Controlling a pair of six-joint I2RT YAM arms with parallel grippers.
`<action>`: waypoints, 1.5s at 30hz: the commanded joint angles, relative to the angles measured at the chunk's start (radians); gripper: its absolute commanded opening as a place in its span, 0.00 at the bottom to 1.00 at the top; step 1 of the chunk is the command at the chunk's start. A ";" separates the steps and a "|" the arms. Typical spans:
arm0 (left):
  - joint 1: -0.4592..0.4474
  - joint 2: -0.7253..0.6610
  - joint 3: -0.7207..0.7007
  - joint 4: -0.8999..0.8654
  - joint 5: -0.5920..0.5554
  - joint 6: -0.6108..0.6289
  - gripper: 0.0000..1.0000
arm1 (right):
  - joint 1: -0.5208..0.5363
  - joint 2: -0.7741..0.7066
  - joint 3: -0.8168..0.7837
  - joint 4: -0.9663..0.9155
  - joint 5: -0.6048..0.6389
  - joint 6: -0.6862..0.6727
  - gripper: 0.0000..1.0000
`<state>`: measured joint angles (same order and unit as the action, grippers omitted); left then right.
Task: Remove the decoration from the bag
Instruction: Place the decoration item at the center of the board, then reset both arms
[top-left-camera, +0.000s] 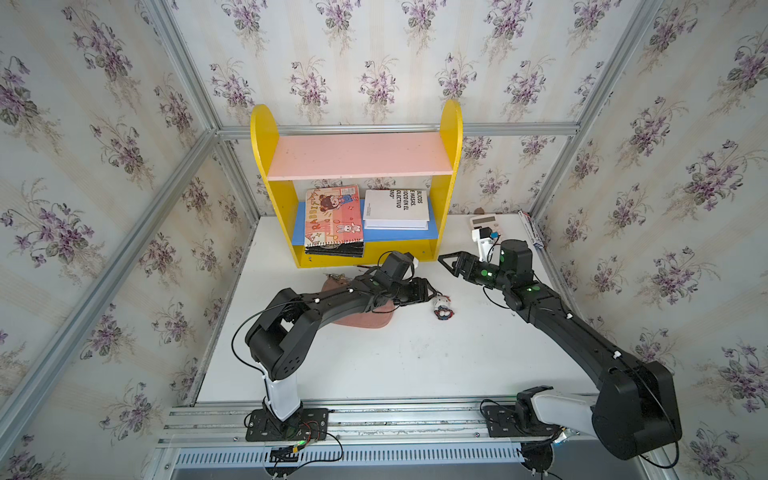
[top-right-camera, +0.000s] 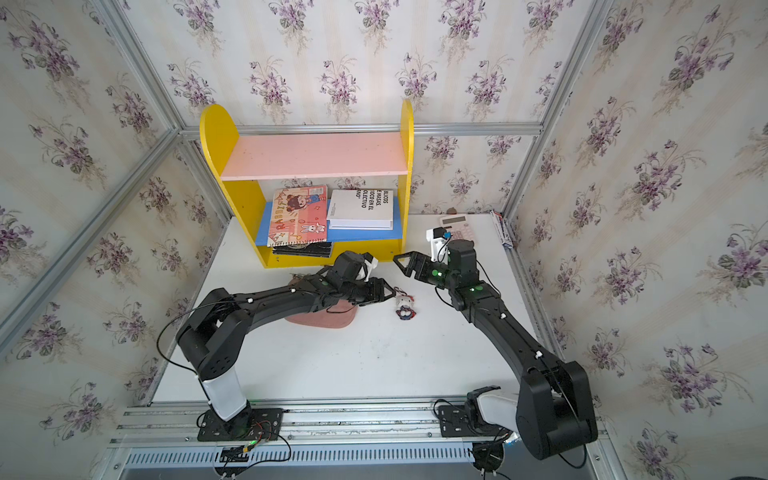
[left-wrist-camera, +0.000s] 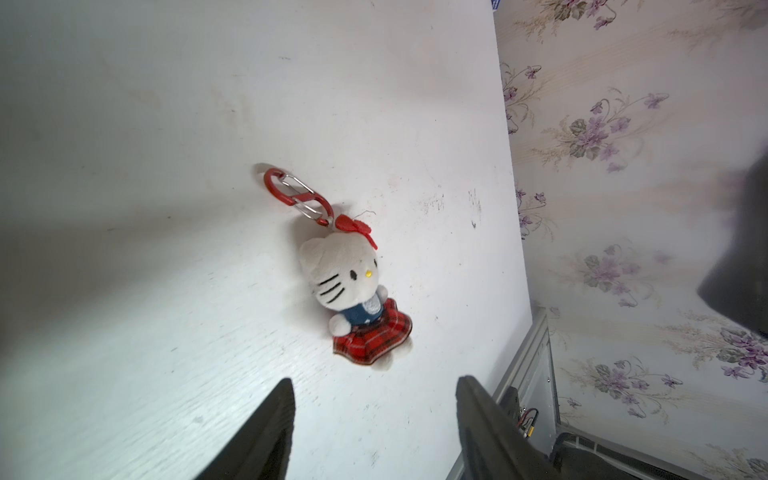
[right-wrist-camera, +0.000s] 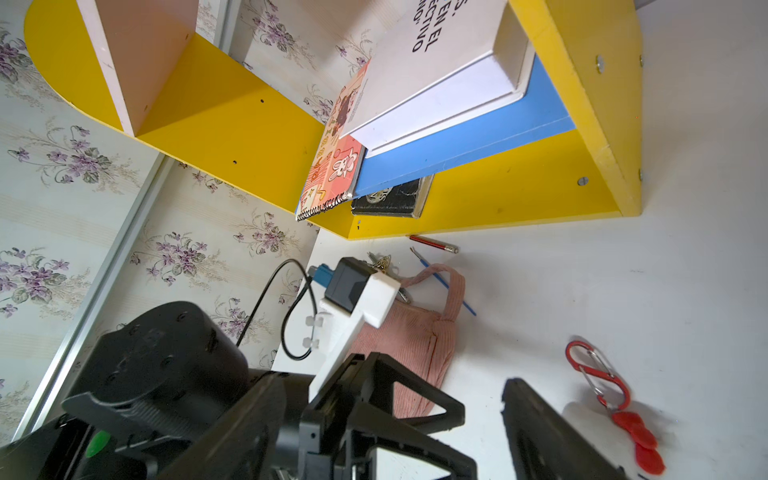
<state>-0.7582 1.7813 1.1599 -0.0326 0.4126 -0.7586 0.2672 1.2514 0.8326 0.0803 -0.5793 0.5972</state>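
Bench (top-left-camera: 415, 365): white top carrying everything; the task looks still under way.
Bag (top-left-camera: 361, 322): lies flat mid-bench, partly hidden.
Right gripper (top-left-camera: 448, 262): jaws spread, empty, raised toward the back edge, clear of the work.
Left gripper (left-wrist-camera: 374, 386): jaws spread, empty, low over the bench.
Decoration (left-wrist-camera: 353, 286): lies free between bag and right edge, touching neither.
Clasp (left-wrist-camera: 297, 195): hooked on nothing.

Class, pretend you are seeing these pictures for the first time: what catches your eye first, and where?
A bright yellow shelf with pink and blue boards stands at the back of the white table. In front of it a small cat plush in a red plaid skirt lies loose on the table, just off the open left gripper, with the pink bag partly under that arm.
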 joint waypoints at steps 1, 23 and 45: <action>0.001 -0.126 -0.048 -0.038 -0.127 0.073 0.64 | -0.014 -0.020 -0.013 -0.004 0.054 -0.037 0.87; 0.371 -0.703 -0.557 0.326 -1.135 0.843 0.79 | -0.029 -0.129 -0.522 0.724 1.138 -0.567 1.00; 0.670 -0.249 -0.776 0.918 -0.698 0.800 0.86 | -0.137 0.282 -0.692 1.354 0.894 -0.599 1.00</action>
<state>-0.1062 1.5002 0.3782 0.8413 -0.3065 0.0757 0.1436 1.4994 0.1688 1.3018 0.3641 -0.0402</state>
